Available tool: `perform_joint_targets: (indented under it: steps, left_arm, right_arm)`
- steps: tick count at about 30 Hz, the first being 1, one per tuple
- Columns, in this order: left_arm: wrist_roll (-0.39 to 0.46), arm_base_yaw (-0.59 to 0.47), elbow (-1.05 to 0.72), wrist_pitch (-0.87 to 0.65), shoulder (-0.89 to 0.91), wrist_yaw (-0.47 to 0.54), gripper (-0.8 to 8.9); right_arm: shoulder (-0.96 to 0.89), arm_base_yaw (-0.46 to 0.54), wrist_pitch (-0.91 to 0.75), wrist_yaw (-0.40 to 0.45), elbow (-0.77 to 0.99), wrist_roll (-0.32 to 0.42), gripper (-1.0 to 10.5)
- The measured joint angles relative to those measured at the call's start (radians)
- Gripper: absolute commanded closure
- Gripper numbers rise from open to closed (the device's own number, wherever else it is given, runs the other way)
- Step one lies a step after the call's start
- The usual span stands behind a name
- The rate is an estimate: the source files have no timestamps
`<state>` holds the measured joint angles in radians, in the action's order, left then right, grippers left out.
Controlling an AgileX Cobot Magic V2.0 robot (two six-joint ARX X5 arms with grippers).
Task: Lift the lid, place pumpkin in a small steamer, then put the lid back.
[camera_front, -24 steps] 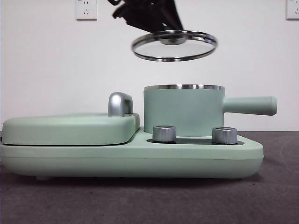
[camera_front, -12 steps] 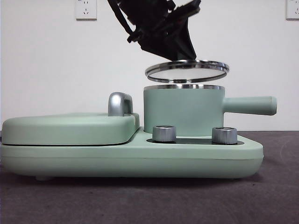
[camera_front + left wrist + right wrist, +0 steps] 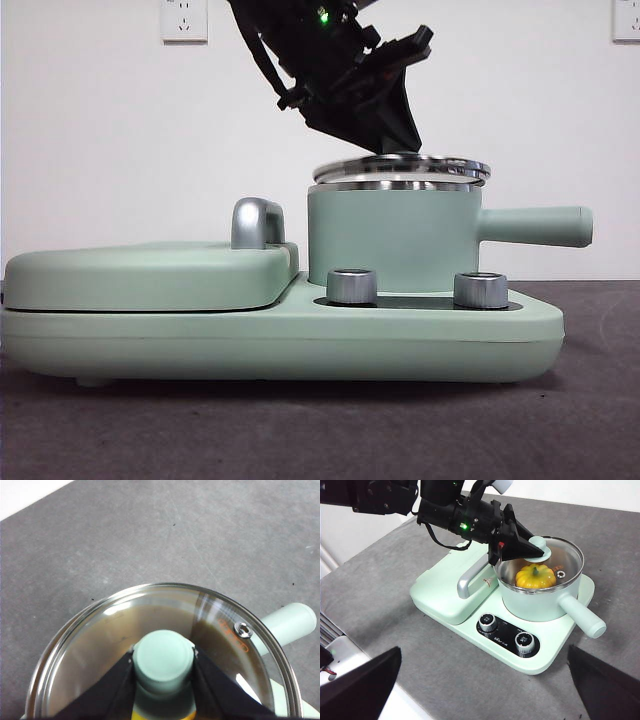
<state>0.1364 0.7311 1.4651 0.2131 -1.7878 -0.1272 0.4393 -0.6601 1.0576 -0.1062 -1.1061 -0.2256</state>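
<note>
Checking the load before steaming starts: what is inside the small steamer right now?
Through the glass lid, the right wrist view shows the pumpkin inside the small steamer. The left gripper holds the lid's knob. The steamer's floor under the pumpkin is hidden.

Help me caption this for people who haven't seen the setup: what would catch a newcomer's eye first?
First, the left gripper, black and large over the mint-green small steamer, clamped on the knob of the glass lid at the steamer's steel rim. Next, the yellow-orange pumpkin glowing through the glass inside the steamer. The right gripper waits wide open, well back from the cooker.
</note>
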Motion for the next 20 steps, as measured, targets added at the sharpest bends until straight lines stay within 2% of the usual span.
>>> perform_joint_targets:
  steps: [16,20]
  left_arm:
    - [0.004,-0.028,0.000,-0.028,0.000,-0.002,7.95]
    - [0.028,-0.027,0.000,-0.030,0.000,-0.002,7.95]
  right_arm:
    - [0.000,0.000,0.000,0.001,0.000,-0.043,4.1]
    - [0.000,0.000,-0.015,0.001,0.000,-0.044,4.1]
